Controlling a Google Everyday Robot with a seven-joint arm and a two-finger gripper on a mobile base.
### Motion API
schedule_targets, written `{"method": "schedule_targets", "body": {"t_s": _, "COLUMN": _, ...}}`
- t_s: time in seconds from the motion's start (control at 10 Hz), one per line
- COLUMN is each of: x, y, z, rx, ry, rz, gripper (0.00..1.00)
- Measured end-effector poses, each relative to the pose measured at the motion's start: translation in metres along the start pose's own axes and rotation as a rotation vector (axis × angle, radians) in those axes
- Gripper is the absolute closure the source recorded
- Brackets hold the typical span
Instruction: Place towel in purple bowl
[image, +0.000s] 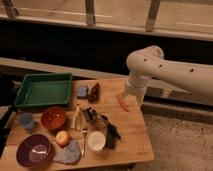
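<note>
The purple bowl (34, 150) sits at the front left corner of the wooden table (132, 137). The towel (69, 152), a crumpled grey-blue cloth, lies just right of the bowl, touching its rim. My white arm (165, 70) reaches in from the right. My gripper (123, 101) hangs over the right part of the table, far from the towel and bowl.
A green tray (42, 90) stands at the back left. An orange-brown bowl (53, 118), a small blue cup (25, 120), an orange fruit (62, 138), a white cup (96, 141), a blue sponge (82, 91), a brown packet (94, 92) and dark utensils (111, 132) lie around the table's middle.
</note>
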Motion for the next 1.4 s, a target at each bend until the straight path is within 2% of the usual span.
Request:
{"method": "schedule_targets", "body": {"t_s": 1.2, "x": 0.0002, "y": 0.0001, "z": 0.0001, "rx": 0.000, "ry": 0.000, "rz": 0.000, "gripper": 0.35}}
{"method": "schedule_targets", "body": {"t_s": 1.4, "x": 0.0037, "y": 0.0020, "z": 0.0028, "rx": -0.005, "ry": 0.016, "rz": -0.024, "gripper": 0.35}}
